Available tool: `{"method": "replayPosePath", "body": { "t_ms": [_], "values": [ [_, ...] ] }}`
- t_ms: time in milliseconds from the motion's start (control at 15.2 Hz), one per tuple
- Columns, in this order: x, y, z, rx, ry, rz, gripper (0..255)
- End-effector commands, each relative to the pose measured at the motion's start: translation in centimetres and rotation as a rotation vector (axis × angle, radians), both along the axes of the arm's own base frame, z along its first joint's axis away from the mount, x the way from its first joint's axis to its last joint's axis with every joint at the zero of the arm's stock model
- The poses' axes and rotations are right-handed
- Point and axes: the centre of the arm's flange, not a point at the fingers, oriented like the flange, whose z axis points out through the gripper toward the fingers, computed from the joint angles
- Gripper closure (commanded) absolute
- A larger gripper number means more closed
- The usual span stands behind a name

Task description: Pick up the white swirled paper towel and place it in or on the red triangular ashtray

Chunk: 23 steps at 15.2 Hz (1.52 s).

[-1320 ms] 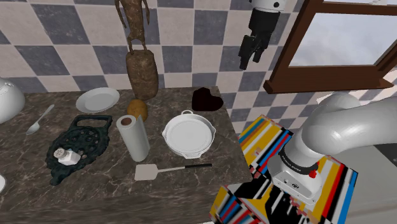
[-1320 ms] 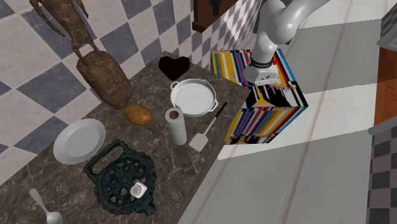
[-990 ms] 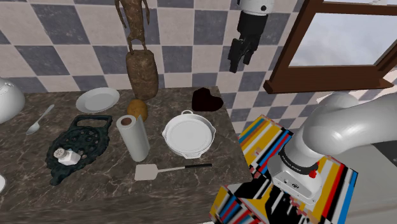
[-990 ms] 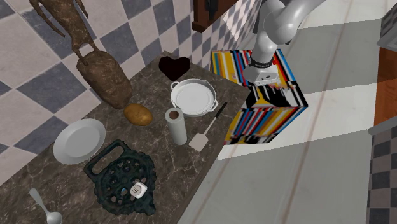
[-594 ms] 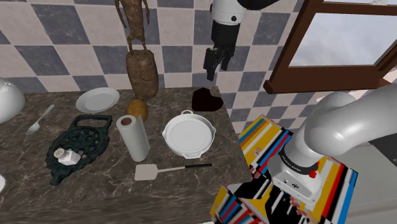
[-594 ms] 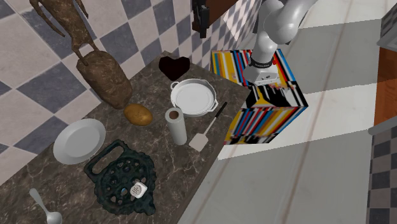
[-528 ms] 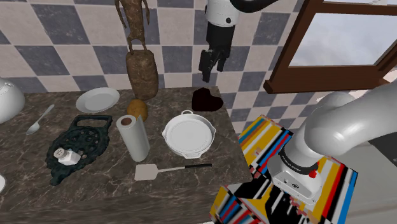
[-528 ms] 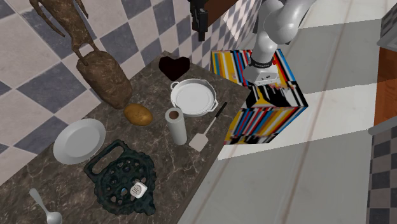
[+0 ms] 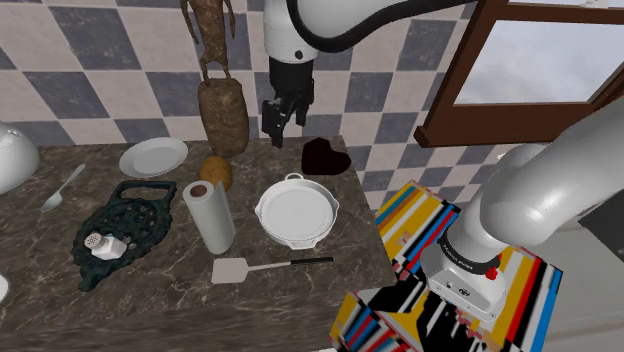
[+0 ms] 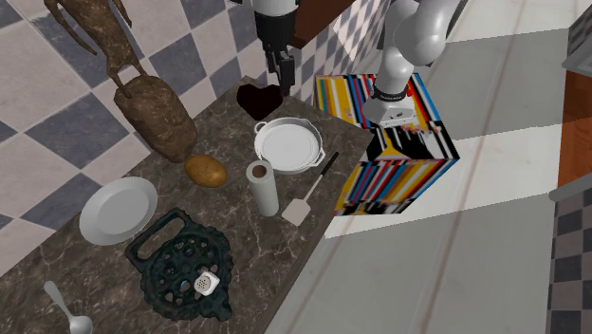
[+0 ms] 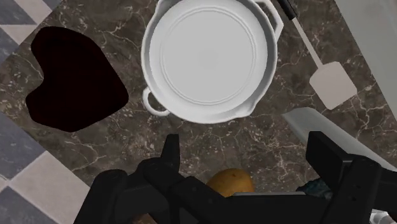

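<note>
Potato [image 11: 230, 182] half hidden behind the gripper [image 11: 245, 149] — statue [image 9: 222, 112] cut off at top edge

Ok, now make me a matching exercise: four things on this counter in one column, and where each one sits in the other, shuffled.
1. paper towel roll
2. dark ashtray
3. spatula
4. small white shaker

A. on the dark trivet
B. upright between the trivet and the white pan
C. beyond the pan, at the back edge of the counter
D. flat near the counter's front edge

Pairs: 1-B, 2-C, 3-D, 4-A
</note>
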Motion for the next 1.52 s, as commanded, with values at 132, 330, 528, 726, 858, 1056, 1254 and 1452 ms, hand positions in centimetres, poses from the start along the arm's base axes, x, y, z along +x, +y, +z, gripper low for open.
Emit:
{"method": "replayPosePath", "body": {
  "t_ms": [132,330,528,726,858,1056,1254,1452],
  "values": [
    [1.6,4.9,-1.6,-0.01,-0.014,0.056,0],
    [2.6,8.6,-2.6,-0.018,-0.024,0.098,0],
    [3.4,12.4,-3.6,-0.025,-0.034,0.14,0],
    [4.2,16.2,-4.7,-0.033,-0.044,0.182,0],
    [4.6,18.7,-5.4,-0.039,-0.051,0.21,0],
    [4.9,21.4,-6.2,-0.044,-0.058,0.238,0],
    [5.0,21.3,-7.8,-0.044,-0.058,0.238,0],
    [5.1,21.3,-9.4,-0.044,-0.058,0.238,0]
  ]
}}
